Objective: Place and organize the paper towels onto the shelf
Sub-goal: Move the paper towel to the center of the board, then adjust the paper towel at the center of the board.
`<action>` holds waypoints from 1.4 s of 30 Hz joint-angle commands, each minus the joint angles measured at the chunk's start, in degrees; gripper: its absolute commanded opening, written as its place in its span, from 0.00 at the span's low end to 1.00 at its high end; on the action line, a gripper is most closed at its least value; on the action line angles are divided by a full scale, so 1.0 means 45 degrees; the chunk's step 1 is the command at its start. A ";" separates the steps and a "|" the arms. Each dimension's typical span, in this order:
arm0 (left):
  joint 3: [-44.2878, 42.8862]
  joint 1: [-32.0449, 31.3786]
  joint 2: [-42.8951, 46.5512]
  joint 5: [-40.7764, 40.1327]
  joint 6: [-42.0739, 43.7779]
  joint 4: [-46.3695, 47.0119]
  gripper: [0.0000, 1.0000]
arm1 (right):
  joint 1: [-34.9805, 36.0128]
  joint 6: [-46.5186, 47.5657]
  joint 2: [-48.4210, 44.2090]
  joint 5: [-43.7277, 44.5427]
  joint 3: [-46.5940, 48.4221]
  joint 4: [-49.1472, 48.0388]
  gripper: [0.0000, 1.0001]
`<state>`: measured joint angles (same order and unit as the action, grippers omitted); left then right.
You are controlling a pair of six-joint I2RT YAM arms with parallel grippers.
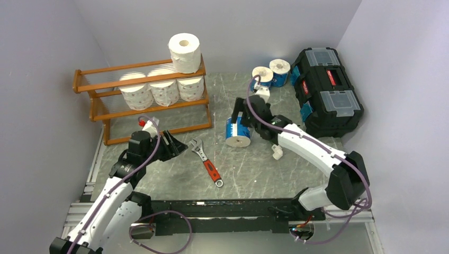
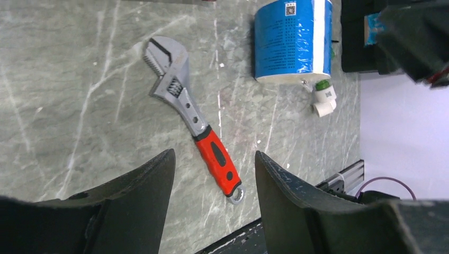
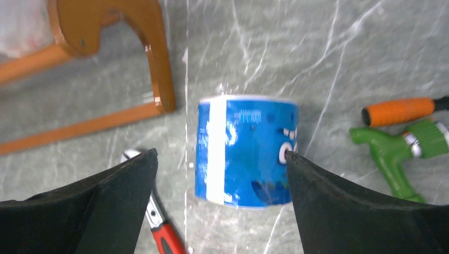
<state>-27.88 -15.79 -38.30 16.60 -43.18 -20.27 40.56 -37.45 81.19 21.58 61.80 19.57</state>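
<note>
Starting left: the shelf [image 1: 138, 66] stands just beyond the left pincer [image 1: 170, 144]. Three printed rolls [image 1: 164, 87] sit side by side on its middle tier and one white roll [image 1: 184, 53] stands upright on the top rail above them. They crowd the end nearest the arms, probably because that is the easiest reach, and room remains further along the rails. The left pincer [image 2: 214, 159] is spread with nothing between its fingers [image 2: 143, 180]. It hangs low over the table [image 2: 63, 79], and an adjustable wrench [image 2: 185, 111] lies just ahead of its tips. We read this arm as on the move, not after the wrench, which is no part of the job. Further right, a blue-wrapped roll [image 3: 246, 151] lies on its side directly under the right pincer [image 3: 219, 153]. This pincer is spread wide, one finger on each side of the roll's round body. The right fingertip [image 3: 296, 164] is still above the wrapper and the left one stands apart, so nothing is pinched yet. We judge the stance is chosen to close across the soft flanks, not the ends. A small white fitting [image 2: 323, 98] lies just beside the roll. Right of the roll in the wrist view are a green nozzle [image 3: 397, 153] and an orange handle [image 3: 402, 110]. Beyond the right pincer, two more rolls [image 1: 271, 73] stand upright against the black toolbox [image 1: 325, 90], waiting their turn.
</note>
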 commanded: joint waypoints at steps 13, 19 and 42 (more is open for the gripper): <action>-0.1429 -0.5502 -0.4853 -0.1126 0.1065 0.4795 0.53 | -0.4602 -0.0231 0.3563 -0.4572 0.1724 -0.4186 0.50; -0.2389 -0.6136 -0.7652 0.0054 0.0799 0.6808 0.52 | -0.4696 -0.0533 0.4591 -0.6494 0.1936 -0.5021 0.52; -0.4932 -0.6530 -1.1768 -0.1281 0.0790 0.5921 0.50 | -0.4545 -0.0751 0.0233 -0.7014 -0.3639 -0.5074 0.52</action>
<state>-48.14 -44.88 -91.88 13.67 -39.68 5.74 19.62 -39.68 88.20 -10.72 48.56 -2.68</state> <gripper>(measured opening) 0.506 0.518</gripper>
